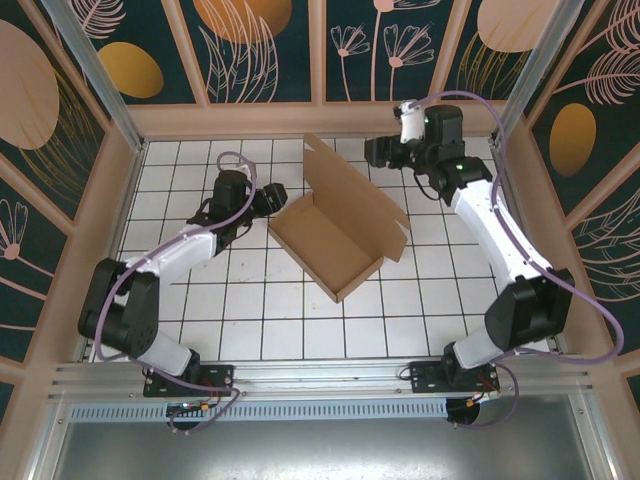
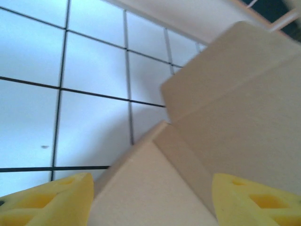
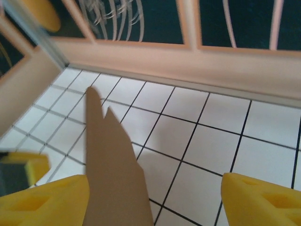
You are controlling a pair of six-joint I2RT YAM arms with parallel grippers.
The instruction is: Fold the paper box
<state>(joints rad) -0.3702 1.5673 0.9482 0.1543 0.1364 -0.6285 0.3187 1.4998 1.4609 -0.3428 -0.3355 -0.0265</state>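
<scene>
Tiled table bears the paper box, left gripper and right gripper both gaping empty, so any push may skid it.

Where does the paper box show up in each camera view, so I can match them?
Top external: paper box at centre, lid flap raised.
Left wrist: lower right, close up.
Right wrist: pointed flap, lower left.
Shared landmark: white tiled table with dark grid lines.
</scene>
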